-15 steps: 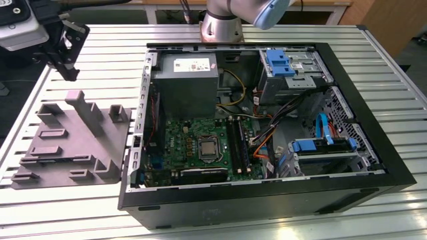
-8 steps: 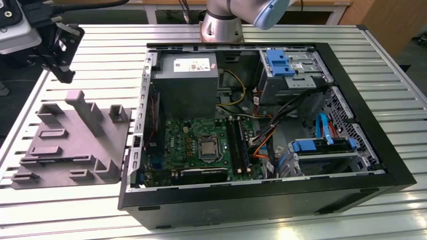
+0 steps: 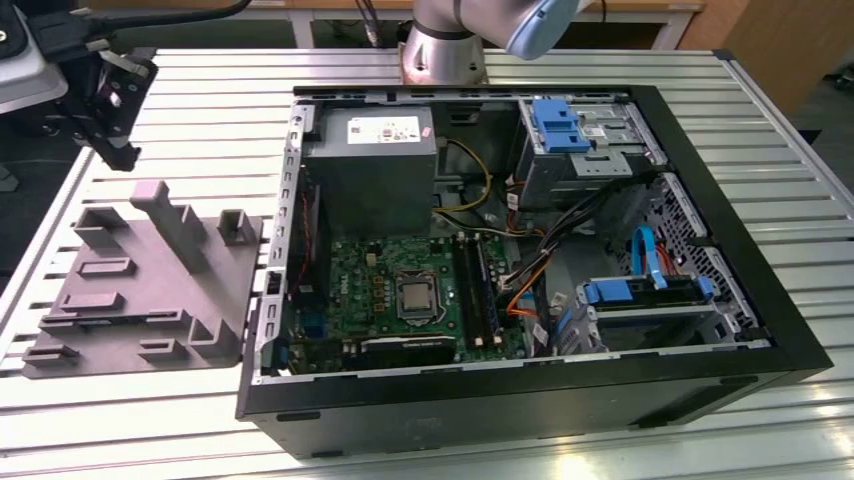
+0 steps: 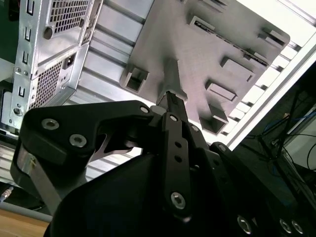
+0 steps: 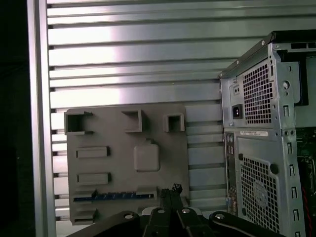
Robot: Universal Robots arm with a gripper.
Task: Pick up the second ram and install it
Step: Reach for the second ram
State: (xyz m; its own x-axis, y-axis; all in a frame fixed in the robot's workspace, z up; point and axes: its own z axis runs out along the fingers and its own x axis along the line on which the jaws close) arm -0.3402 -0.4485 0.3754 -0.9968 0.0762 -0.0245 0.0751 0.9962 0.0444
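The second ram [image 5: 113, 196] is a thin dark bluish strip standing on edge in a long slot of the grey fixture plate [image 5: 128, 163]. In the exterior view my gripper [image 3: 118, 118] hangs high at the far left, beyond the fixture plate [image 3: 147, 290] and well apart from it. Its black fingertips [image 5: 170, 189] are pressed together with nothing between them, off the end of the ram's slot. In the second wrist view the gripper [image 4: 170, 96] points down at the plate [image 4: 207, 54]. The motherboard's long black memory slots [image 3: 475, 290] lie inside the open case.
The open black computer case [image 3: 534, 395] lies flat on the slatted aluminium table [image 3: 174, 410], to the exterior view's right of the fixture. Its perforated metal rear panel [image 5: 261, 148] stands close beside the plate. Cables and blue drive brackets [image 3: 641, 290] crowd the case's right half.
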